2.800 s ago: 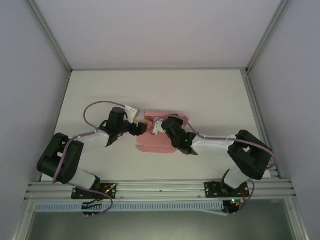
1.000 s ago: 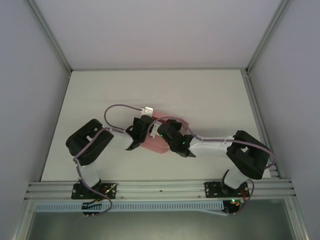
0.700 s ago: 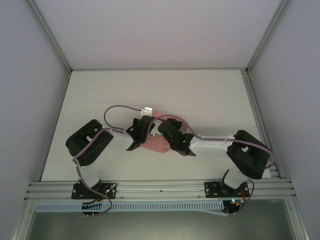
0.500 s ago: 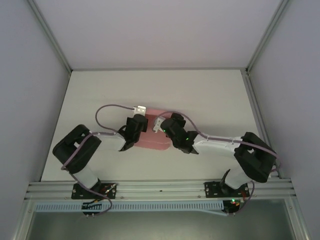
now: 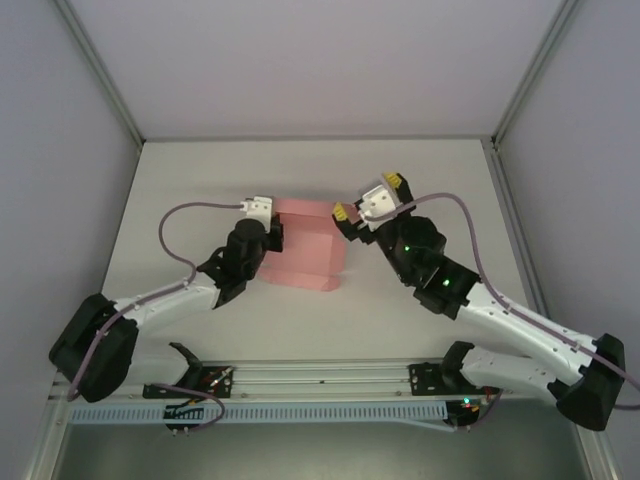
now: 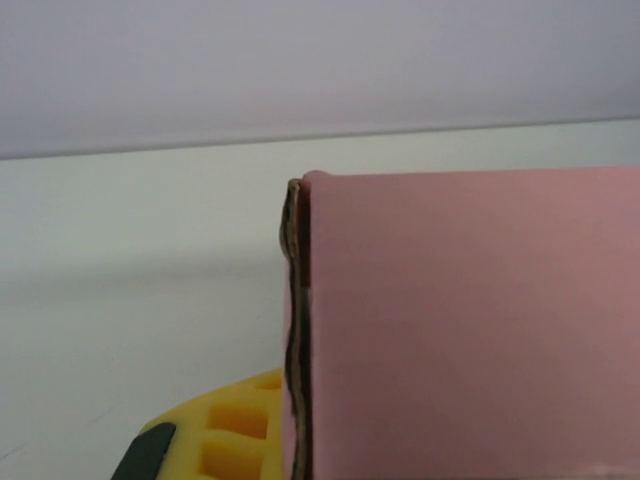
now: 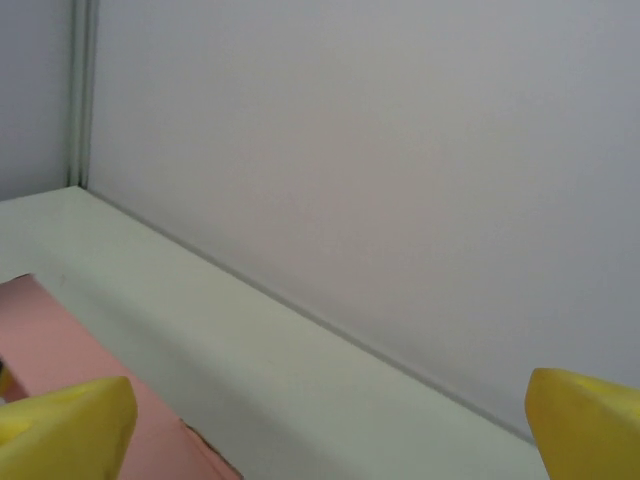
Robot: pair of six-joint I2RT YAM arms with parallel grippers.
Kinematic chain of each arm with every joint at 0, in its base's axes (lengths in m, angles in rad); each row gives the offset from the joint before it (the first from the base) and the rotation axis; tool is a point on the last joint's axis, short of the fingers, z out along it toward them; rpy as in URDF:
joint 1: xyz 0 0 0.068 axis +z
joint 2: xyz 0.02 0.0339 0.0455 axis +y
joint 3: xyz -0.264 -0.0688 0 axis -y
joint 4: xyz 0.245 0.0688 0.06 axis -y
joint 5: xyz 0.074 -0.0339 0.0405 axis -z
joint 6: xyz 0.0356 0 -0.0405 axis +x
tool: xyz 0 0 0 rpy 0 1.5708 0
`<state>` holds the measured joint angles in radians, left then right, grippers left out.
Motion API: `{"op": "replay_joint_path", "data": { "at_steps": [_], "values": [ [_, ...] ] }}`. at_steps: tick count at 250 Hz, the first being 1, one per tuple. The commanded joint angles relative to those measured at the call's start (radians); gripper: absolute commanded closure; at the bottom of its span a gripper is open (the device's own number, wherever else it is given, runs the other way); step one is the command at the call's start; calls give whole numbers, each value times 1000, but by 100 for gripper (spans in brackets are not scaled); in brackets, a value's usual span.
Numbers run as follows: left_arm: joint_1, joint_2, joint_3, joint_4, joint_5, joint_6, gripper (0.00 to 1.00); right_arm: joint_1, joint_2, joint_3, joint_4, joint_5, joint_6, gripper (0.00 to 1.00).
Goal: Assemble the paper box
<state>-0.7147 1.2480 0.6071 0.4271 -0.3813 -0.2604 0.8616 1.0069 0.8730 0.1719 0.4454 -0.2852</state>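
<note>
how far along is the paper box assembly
Done: the paper box is folded into a rectangular body on the table. In hand: the left end effector is shut on its left edge; the right end effector is open by its far right corner. Left: I cannot tell whether its ends are closed.

The left arm [image 5: 150,300] reaches to the left side of the paper box [image 5: 305,250], where the left gripper [image 5: 270,238] is clamped on its wall. The right arm [image 5: 500,310] holds the right gripper [image 5: 367,197] just beside the box's far right corner, its 2 yellow fingertips [image 7: 70,425] spread wide.
</note>
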Motion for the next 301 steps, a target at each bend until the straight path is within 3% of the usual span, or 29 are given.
{"op": "replay_joint_path", "data": {
  "at_steps": [1, 68, 114, 149, 171, 194, 225, 271, 301],
  "values": [
    [9, -46, -24, -17, 83, -41, 100, -43, 50, 42, -129, 9, 148, 0],
    [57, -58, -15, -46, 169, -114, 100, -98, 147, 6, -122, -112, 213, 0],
    [84, -28, 7, -24, 301, -177, 100, -99, 183, -68, 71, -209, 190, 0],
    [92, 13, 62, -61, 393, -213, 100, -97, 199, -183, 355, -265, 58, 0],
    [93, 22, 84, -76, 463, -211, 100, -97, 227, -238, 504, -262, -57, 0],
    [95, 16, 95, -98, 498, -215, 100, -95, 251, -231, 516, -245, -137, 0],
    [99, 9, 106, -122, 529, -228, 100, -93, 269, -225, 546, -217, -112, 0],
    [100, 31, 113, -90, 595, -261, 100, -63, 291, -288, 831, -219, -20, 0],
    [105, 50, 129, -99, 610, -279, 100, -40, 253, -296, 848, -179, -18, 0]
  ]
}}
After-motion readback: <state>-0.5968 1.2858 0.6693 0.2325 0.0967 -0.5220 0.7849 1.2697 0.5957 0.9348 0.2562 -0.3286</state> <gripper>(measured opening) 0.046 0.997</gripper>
